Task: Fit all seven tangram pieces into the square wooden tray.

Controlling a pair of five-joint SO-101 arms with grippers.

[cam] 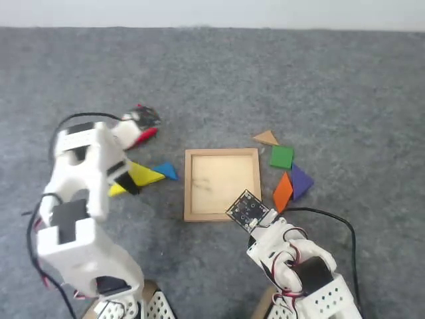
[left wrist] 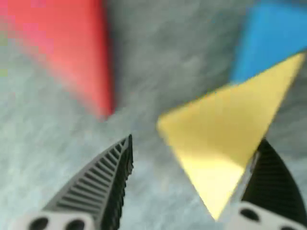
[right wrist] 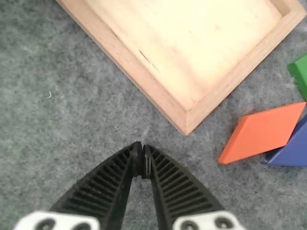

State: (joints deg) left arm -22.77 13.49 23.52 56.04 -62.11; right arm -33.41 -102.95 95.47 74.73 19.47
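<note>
Yellow triangle point(left wrist: 225, 139) lies between the wide-open jaws of the left gripper point(left wrist: 195, 141); right gripper point(right wrist: 142, 160) closed, empty.

Left claw point(left wrist: 195, 140) agape, right claw point(right wrist: 142, 146) closed.

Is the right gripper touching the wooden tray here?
Apart. The right wrist view shows a strip of bare carpet between the shut right gripper and the nearest corner of the wooden tray.

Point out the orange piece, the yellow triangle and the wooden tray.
orange piece point(right wrist: 261, 132): right wrist view, middle of its top face.
yellow triangle point(left wrist: 225, 139): left wrist view, middle of its top face.
wooden tray point(right wrist: 139, 67): right wrist view, on a bare stretch of its rim.
</note>
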